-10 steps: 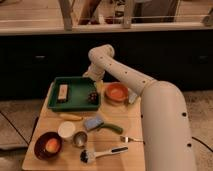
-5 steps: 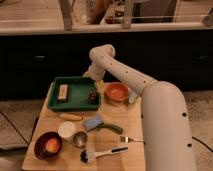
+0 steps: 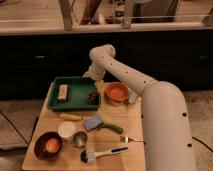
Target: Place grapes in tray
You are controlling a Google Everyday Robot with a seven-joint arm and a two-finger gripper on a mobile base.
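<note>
The dark green tray (image 3: 55, 102) lies at the back left of the wooden table. The grapes (image 3: 92, 96), a small dark bunch, lie inside the tray by its right rim. A tan block (image 3: 62, 92) also lies in the tray, on the left. My gripper (image 3: 92, 75) is at the end of the white arm, just above the tray's back right corner and a short way behind the grapes. The wrist hides most of it.
An orange bowl (image 3: 117, 92) stands right of the tray. In front are a yellow piece (image 3: 70, 116), a blue sponge (image 3: 93, 121), a green vegetable (image 3: 111, 128), a white cup (image 3: 66, 130), a metal cup (image 3: 80, 138), a dark red bowl (image 3: 41, 150), a brush (image 3: 102, 154) and a fork (image 3: 131, 139).
</note>
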